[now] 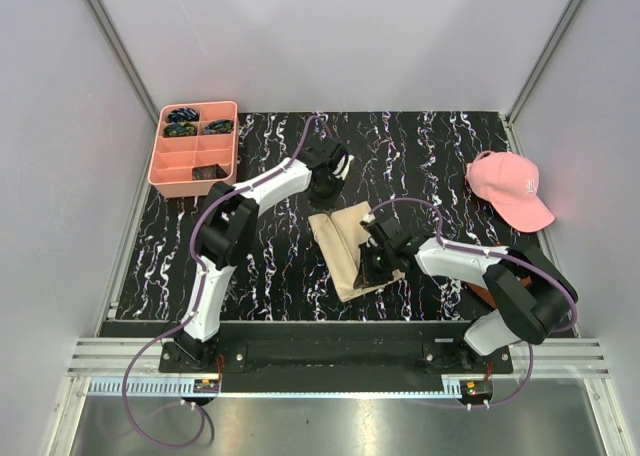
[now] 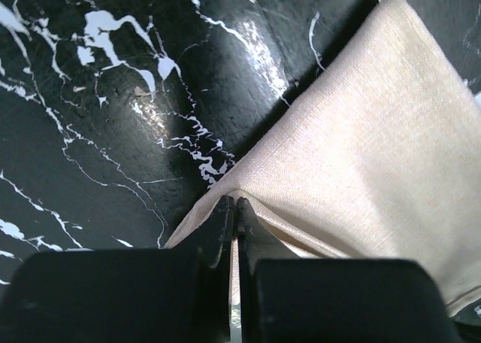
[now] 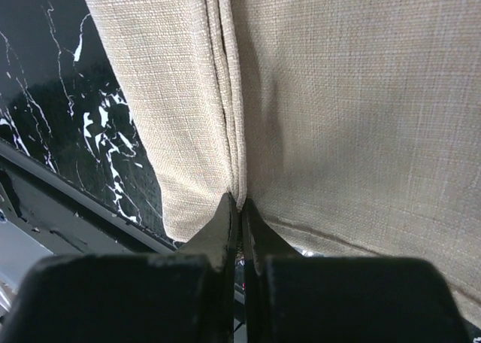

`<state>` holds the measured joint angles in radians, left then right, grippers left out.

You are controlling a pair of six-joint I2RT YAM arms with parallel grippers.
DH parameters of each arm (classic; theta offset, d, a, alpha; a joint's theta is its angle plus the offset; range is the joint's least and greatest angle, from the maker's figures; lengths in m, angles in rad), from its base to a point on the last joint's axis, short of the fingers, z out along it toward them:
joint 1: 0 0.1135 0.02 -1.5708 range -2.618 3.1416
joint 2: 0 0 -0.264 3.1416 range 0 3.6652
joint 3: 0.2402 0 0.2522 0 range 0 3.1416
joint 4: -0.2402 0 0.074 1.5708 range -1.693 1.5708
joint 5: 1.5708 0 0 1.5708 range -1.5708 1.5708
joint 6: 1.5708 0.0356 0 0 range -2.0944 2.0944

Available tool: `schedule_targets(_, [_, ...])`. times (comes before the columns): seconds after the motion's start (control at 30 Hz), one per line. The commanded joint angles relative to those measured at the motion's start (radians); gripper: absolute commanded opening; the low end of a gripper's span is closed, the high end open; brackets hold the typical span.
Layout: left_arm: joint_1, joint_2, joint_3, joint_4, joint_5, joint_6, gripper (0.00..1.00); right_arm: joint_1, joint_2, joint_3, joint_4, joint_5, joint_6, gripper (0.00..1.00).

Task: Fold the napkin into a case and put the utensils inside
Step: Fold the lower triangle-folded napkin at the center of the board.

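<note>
Both hands are on the napkin [image 1: 342,248], which lies partly folded mid-desk between my arms, a long tan shape running diagonally. Left hand [image 2: 234,204]: clamped on the far corner, cloth ridging up right at the tips. Right hand [image 3: 240,205]: clamped on the near edge, biting into a stack of layers where a fold seam runs in. My read is that this is the folding step, with a pinch at each end to adjust the edge of a flap already folded over. To do it well: lift both ends together and only just clear of the desk [image 1: 260,266], move them at matched speed so the cloth stays taut and the crease lands straight, lay the edge flush on the layer below, and release only once it's flat. The right pinch holds several layers; I can't tell whether I have all of them, so I'd watch for one slipping. No utensils visible in any view. The pink cap [image 1: 508,186] sits far right and the pink tray [image 1: 153,166] far left, both well apart from the napkin. Writing: the cap has a pale mark on its front, too small to read; nothing else is legible.
</note>
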<state>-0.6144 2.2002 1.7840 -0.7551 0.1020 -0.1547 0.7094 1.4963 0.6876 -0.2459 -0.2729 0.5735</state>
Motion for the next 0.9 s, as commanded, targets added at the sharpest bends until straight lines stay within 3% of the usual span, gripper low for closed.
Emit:
schedule_targets(0.0, [0.005,-0.014,0.035,0.074,-0.099,-0.109,0.0,-0.004,0.031,-0.011,-0.001,0.017,0.002,0.0])
schedule_targets(0.27, [0.007,0.033,0.052,0.097,-0.229,-0.246,0.0,-0.004,0.081,-0.023,-0.001,0.047,0.003,0.0])
schedule_targets(0.4, [0.007,0.021,0.017,0.169,-0.21,-0.26,0.0,-0.004,0.078,-0.013,-0.024,0.07,0.02,0.02])
schedule_targets(0.47, [0.007,0.007,-0.017,0.198,-0.183,-0.252,0.0,-0.005,0.064,0.004,-0.058,0.072,0.012,0.19])
schedule_targets(0.63, [0.005,-0.007,-0.044,0.22,-0.145,-0.232,0.0,-0.004,-0.018,0.084,-0.147,0.087,-0.017,0.46])
schedule_targets(0.77, [0.004,-0.025,-0.081,0.237,-0.14,-0.223,0.0,-0.007,-0.025,0.171,-0.225,0.109,-0.05,0.57])
schedule_targets(0.87, [0.004,-0.033,-0.087,0.237,-0.142,-0.213,0.0,-0.005,-0.012,0.187,-0.236,0.109,-0.064,0.58])
